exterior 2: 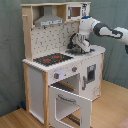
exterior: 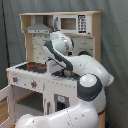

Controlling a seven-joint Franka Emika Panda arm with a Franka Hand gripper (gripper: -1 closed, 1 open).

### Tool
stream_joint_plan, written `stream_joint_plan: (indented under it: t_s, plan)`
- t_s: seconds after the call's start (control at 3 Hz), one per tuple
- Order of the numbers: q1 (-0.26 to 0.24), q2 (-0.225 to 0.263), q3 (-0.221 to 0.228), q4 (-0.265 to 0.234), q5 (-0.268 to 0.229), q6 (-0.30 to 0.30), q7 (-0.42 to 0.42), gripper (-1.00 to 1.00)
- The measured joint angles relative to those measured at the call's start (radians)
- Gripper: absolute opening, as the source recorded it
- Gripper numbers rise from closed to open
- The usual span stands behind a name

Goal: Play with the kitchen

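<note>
White kitchen [exterior 2: 60, 75], oven door [exterior 2: 70, 106] open; gripper [exterior 2: 78, 46] over sink.

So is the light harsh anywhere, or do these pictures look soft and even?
In the first exterior view the light is soft, the white arm shows only mild sheen, and edges look blurred. In the second exterior view the kitchen is evenly lit, shade darkens the oven opening behind the open door, and there is no glare.
</note>
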Motion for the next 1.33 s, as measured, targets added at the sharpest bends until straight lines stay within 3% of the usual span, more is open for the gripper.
stream_joint_plan:
  t_s: [0.33,0.67,1.0,1.33]
  plan:
    - [0.023,0.001,-0.023,0.0,0.008,0.001,0.095,-1.0]
    - [0.023,0.001,-0.023,0.0,0.007,0.001,0.097,1.0]
    - [0.018,0.0,0.062,0.011,0.002,-0.01,0.147,1.0]
    - [0.02,-0.001,0.141,-0.001,0.02,-0.079,0.164,1.0]
